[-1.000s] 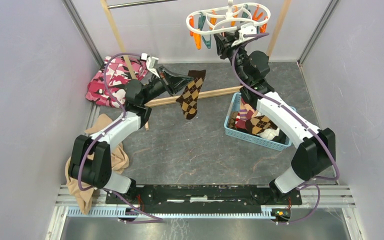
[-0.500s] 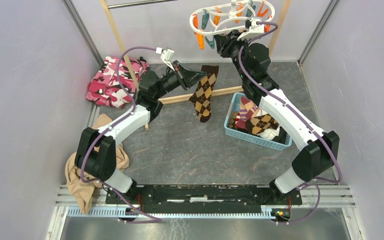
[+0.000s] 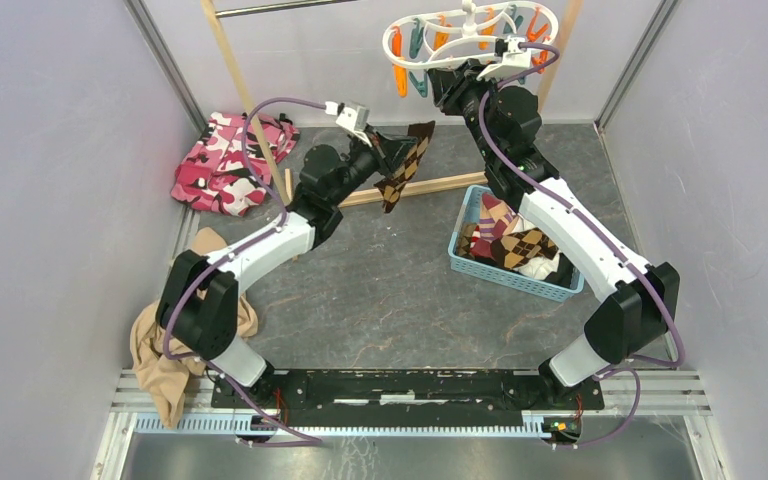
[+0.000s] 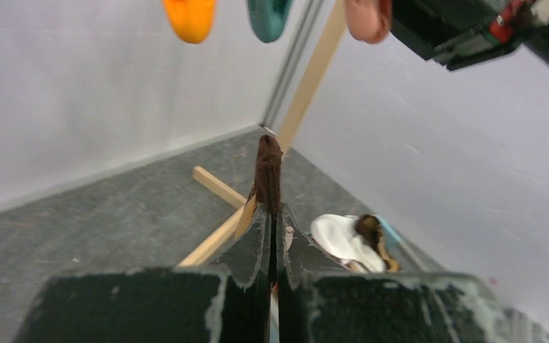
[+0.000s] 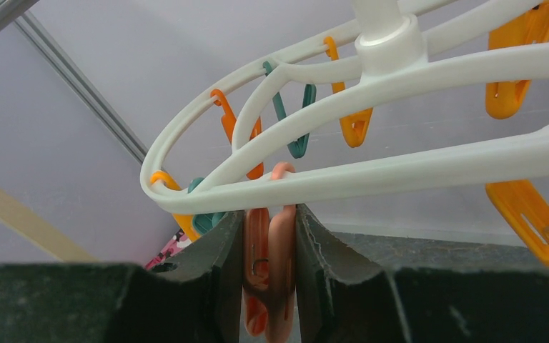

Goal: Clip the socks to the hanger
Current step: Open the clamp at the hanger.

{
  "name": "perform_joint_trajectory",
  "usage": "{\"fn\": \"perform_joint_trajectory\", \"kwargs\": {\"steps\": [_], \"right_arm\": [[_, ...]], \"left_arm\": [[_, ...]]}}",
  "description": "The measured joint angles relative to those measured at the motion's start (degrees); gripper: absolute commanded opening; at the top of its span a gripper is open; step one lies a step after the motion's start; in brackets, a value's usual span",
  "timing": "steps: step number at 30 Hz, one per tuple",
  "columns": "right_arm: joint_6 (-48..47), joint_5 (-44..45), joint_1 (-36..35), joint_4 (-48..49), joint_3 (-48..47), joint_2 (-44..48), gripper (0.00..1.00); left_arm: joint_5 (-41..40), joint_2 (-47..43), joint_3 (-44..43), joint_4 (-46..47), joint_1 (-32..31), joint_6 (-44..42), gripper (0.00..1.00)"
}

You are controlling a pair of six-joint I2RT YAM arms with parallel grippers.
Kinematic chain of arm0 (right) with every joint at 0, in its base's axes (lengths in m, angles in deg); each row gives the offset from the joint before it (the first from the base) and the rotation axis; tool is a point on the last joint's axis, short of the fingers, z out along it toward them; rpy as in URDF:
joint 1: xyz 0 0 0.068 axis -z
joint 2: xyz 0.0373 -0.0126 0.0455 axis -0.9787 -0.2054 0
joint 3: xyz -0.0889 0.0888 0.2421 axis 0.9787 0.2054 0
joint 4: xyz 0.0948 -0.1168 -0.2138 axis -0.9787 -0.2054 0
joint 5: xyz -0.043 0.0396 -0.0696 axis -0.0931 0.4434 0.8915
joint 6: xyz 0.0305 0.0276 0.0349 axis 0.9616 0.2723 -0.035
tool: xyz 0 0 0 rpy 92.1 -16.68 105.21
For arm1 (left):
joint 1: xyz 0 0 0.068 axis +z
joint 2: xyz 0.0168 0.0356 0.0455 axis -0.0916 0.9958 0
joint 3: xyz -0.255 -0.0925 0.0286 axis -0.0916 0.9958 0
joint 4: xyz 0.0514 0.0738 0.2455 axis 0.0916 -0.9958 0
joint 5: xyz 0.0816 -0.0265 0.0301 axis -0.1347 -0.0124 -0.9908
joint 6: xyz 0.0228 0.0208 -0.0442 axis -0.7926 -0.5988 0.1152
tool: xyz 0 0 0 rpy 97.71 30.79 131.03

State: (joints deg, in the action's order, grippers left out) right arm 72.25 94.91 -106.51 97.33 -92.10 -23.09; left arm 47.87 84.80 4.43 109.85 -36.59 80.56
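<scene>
My left gripper (image 3: pixel 400 152) is shut on a brown argyle sock (image 3: pixel 403 165), held up in the air below the hanger; in the left wrist view the sock's dark edge (image 4: pixel 267 168) sticks up from the closed jaws. The white oval hanger (image 3: pixel 465 30) hangs at the back with orange and teal clothespins. My right gripper (image 3: pixel 450 78) is shut on a pale pink clothespin (image 5: pixel 271 264) under the hanger's ring (image 5: pixel 400 168), squeezing it between the jaws. More socks (image 3: pixel 515 245) lie in the blue basket (image 3: pixel 512 281).
A wooden rack frame (image 3: pixel 250 105) stands at the back, its base bar (image 3: pixel 450 182) across the floor. Pink camouflage cloth (image 3: pixel 225 165) lies back left. A tan garment (image 3: pixel 165 350) lies at the left near my left arm's base. Walls close both sides.
My left gripper has moved right toward the hanger with the argyle sock. The right gripper has stayed about in place with the clothespin, and the hanger has swung a little right.
</scene>
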Motion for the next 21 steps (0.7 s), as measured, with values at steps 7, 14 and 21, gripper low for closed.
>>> {"fn": "perform_joint_trajectory", "kwargs": {"steps": [7,14,21], "right_arm": [[1.7,1.05,-0.02,-0.42,0.0,0.07,0.01],[3.61,2.58,-0.02,-1.49,-0.04,0.59,0.01],[5.51,3.89,-0.02,-2.6,-0.52,0.68,0.0]], "left_arm": [[-16.11,-0.92,3.63,5.64,-6.58,-15.98,0.02],[-25.11,-0.15,6.43,19.19,-9.62,-28.5,0.02],[-25.75,3.26,6.6,26.29,-10.27,-35.23,0.02]]}}
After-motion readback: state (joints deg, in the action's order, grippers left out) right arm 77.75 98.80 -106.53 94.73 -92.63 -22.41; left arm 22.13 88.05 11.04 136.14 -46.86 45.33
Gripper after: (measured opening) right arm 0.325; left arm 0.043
